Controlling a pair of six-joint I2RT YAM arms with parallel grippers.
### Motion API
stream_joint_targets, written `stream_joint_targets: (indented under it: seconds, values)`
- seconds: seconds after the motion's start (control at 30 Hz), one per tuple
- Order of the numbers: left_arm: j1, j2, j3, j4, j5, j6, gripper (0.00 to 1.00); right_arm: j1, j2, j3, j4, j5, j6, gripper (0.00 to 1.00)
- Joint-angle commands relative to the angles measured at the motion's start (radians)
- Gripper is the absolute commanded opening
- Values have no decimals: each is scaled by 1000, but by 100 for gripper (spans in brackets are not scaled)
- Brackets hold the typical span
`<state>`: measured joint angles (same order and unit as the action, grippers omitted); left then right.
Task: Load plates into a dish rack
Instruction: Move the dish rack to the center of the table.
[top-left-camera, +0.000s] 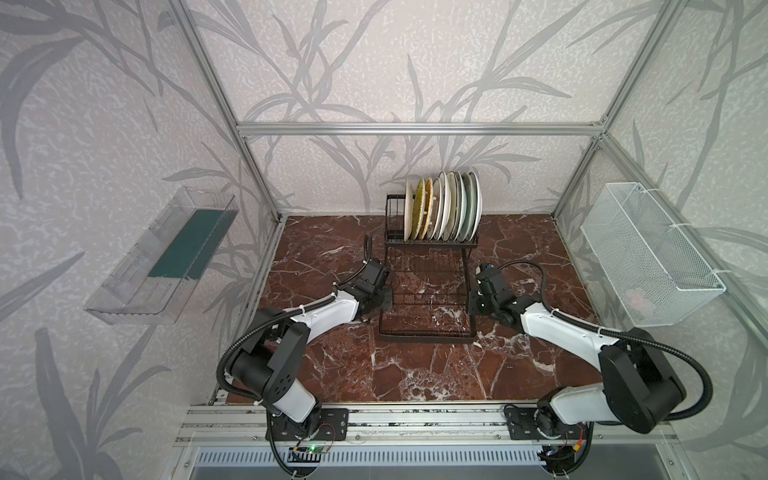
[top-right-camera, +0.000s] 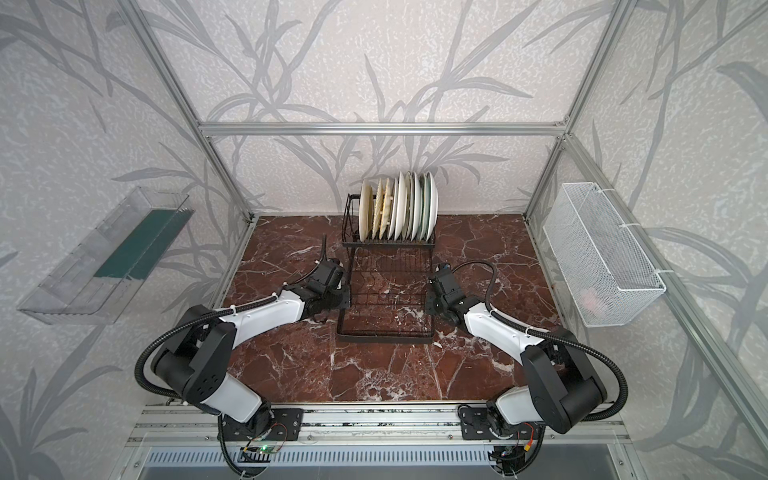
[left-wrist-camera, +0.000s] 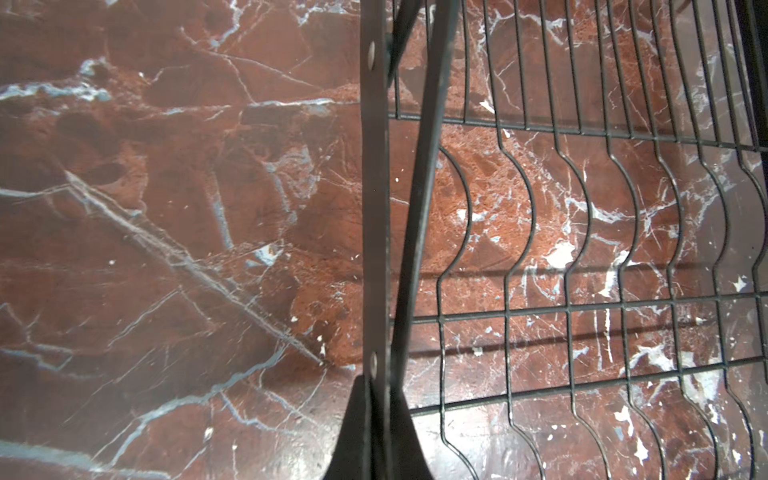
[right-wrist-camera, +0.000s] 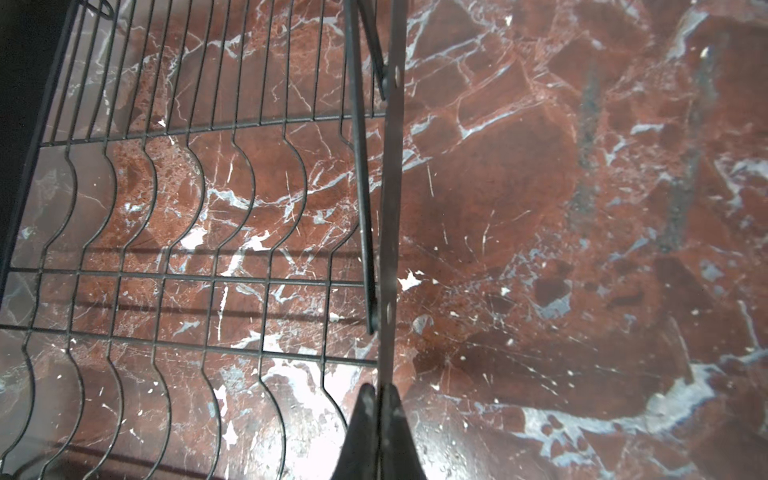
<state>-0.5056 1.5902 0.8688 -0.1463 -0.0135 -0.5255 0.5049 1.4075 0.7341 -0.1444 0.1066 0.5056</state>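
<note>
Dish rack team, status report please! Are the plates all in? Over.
Left tool shut on dish rack side bar. Right tool shut on its other side. Plates upright in top tier. Nothing in the way.

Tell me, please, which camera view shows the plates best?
The top views: both show the plates upright in the upper basket of the dish rack. The wrist views show no plates, only the rack's lower grid.

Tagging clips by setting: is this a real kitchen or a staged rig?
Most likely a staged robot test cell, not a kitchen. An aluminium frame holds wallpapered panels around a marble-look tabletop, and a dish rack of plates stands on it.
</note>
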Motion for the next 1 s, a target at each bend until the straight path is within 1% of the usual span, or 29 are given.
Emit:
stream_joint_targets:
  seconds: [0.0, 0.07, 0.1, 0.13, 0.17, 0.27, 0.4, 0.47, 0.5, 0.53, 0.57, 0.6, 0.63, 0.67, 0.7, 0.77, 0.87, 0.97]
  values:
    - [1, 11, 7, 54, 51, -72, 0, 1, -60, -2, 15, -27, -19, 16]
    - [2, 2, 9, 45, 51, -70, 3, 0, -70, -5, 21, -24, -21, 32]
    - [1, -4, 10, 41, 51, -70, 5, 1, -74, -4, 22, -22, -22, 41]
    - [1, -10, 10, 36, 50, -70, 7, -1, -74, -2, 22, -22, -26, 48]
    - [2, -15, 9, 34, 49, -70, 10, 0, -76, 2, 18, -21, -29, 53]
    - [2, -36, 7, 22, 42, -68, 20, -5, -82, 16, 1, -21, -33, 64]
    - [2, -101, 14, -8, 45, -58, 33, -10, -136, 30, -32, 0, -49, 87]
    - [1, -168, 20, -36, 41, -40, 46, -16, -192, 37, -62, 44, -59, 99]
    - [1, -203, 21, -46, 35, -31, 52, -21, -217, 37, -68, 57, -62, 99]
    - [2, -249, 21, -59, 21, -27, 64, -33, -254, 36, -73, 69, -69, 99]
    - [3, -298, 15, -59, -5, -23, 84, -47, -293, 32, -69, 64, -79, 99]
    - [6, -342, 5, -48, -27, -21, 99, -65, -325, 27, -53, 41, -97, 99]
    - [14, -392, 3, -56, -51, -20, 99, -86, -362, 23, -37, 13, -111, 99]
    - [29, -434, 10, -75, -76, -19, 99, -106, -390, 23, -31, 12, -119, 99]
    - [42, -464, 20, -96, -98, -19, 99, -124, -408, 28, -32, 27, -121, 99]
    - [74, -524, 40, -141, -179, -20, 99, -174, -436, 30, -29, 79, -126, 99]
    - [120, -595, 14, -147, -370, -43, 99, -261, -436, 8, 18, 111, -152, 99]
    - [179, -649, -73, -76, -538, -42, 99, -338, -437, -84, 184, 105, -228, 99]
